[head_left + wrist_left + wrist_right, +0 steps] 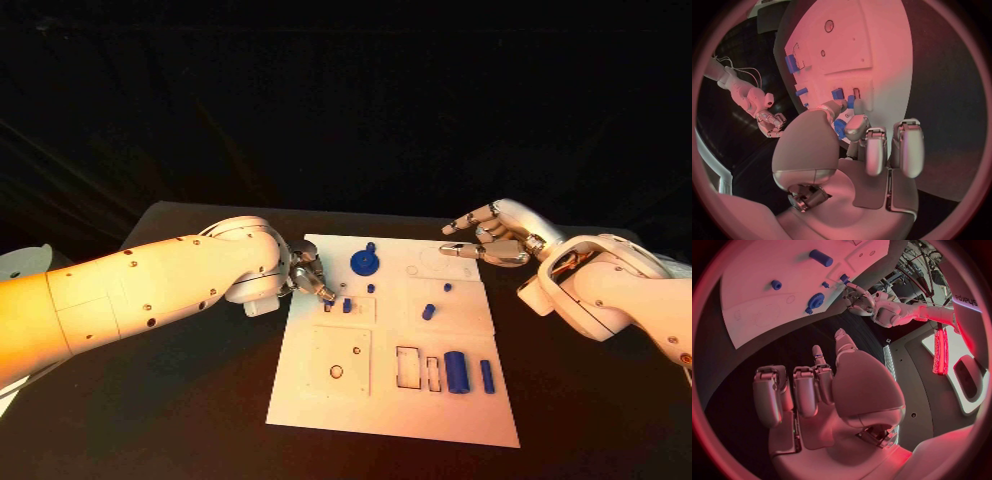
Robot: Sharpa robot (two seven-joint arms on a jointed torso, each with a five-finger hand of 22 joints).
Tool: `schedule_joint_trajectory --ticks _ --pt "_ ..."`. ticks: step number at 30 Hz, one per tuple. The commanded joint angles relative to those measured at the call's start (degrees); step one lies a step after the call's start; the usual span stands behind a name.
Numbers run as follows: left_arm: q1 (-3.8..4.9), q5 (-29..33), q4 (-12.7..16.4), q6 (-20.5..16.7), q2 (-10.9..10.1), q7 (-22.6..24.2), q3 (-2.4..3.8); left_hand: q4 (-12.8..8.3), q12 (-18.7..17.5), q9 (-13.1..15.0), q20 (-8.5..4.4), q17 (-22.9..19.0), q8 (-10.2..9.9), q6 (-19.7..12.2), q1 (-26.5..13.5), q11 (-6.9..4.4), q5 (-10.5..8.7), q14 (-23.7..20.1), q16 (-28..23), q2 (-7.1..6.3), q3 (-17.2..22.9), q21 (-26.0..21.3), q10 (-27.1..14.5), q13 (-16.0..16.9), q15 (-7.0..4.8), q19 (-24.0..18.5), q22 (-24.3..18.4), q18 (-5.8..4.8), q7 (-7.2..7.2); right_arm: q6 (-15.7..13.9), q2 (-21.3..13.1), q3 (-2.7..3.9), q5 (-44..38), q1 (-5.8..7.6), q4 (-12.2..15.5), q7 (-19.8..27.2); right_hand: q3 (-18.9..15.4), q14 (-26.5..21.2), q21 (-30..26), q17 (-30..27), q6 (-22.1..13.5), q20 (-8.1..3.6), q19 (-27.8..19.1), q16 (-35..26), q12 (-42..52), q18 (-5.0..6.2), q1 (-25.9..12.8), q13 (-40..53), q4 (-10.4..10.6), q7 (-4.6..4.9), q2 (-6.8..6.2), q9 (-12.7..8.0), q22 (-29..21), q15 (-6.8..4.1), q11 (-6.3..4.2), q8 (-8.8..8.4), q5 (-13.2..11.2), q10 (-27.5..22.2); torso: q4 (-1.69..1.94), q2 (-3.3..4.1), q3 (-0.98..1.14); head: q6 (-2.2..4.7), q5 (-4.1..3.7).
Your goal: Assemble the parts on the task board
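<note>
Left hand [306, 277] sits at the left edge of the task board [325, 395], fingertips [856, 131] pinching a small blue part [840, 127] over the board's upper left area. Right hand [490, 235] hovers off the board's far right corner, fingers curled in, holding nothing. On the board: blue round part [366, 262] near the far edge, blue cylinder [456, 371] and slim blue bar [488, 376] near the front right (other small pieces too small to tell)

A black table [173, 400] carries the white task board [361, 400], lying flat at its middle.
</note>
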Motion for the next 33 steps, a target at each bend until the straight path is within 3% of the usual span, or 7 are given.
schedule_joint_trajectory --ticks 1,11,33 --pt "-0.04 -0.93 0.23 2.19 0.03 -0.91 0.02 -8.79 -0.38 -0.01 -0.3 15.09 0.19 0.65 0.02 0.11 0.4 6.03 0.17 0.36 8.34 0.2 0.43 -0.15 -0.45 4.15 10.57 -0.61 -0.25 0.66 -0.01 0.0 -0.17 -0.03 0.07 0.34 -0.29 4.25 -0.21 7.51 0.28 -0.13 2.7 -0.11 0.24 1.01 -0.08 11.13 0.16 -0.21 0.46 0.09 9.28 -0.06 -0.16 0.25 0.33 2.82 0.01 0.03 0.0 -0.14 -0.02" --pt "-0.05 -2.21 0.21 4.32 0.05 -1.39 0.03 -8.95 -0.38 -0.02 -0.31 15.09 0.19 0.72 -0.02 0.07 0.53 6.03 0.17 0.21 8.38 0.21 0.5 -0.13 -0.48 4.15 10.59 -0.62 -0.3 0.71 -0.02 0.0 -0.17 -0.03 0.03 0.36 -0.29 4.25 -0.21 7.51 0.28 -0.13 2.7 -0.11 0.24 1.01 -0.08 11.13 0.16 -0.21 0.46 0.09 9.28 -0.06 -0.16 0.25 0.33 2.82 0.02 -0.04 -0.02 -0.42 -0.05" --pt "-0.05 -3.07 -0.2 5.32 0.79 -1.56 0.01 -9.08 -0.29 -0.03 -0.31 15.09 0.2 0.8 -0.05 0.04 0.63 6.03 0.17 0.12 8.42 0.23 0.6 -0.01 -0.51 4.16 10.62 -0.62 -0.33 0.83 0.06 0.0 -0.17 -0.03 0.01 0.44 -0.29 4.25 -0.21 7.51 0.28 -0.13 2.7 -0.11 0.24 1.01 -0.08 11.13 0.16 -0.21 0.46 0.09 9.28 -0.06 -0.16 0.25 0.33 2.82 0.0 -0.01 -0.02 -0.78 -0.02"
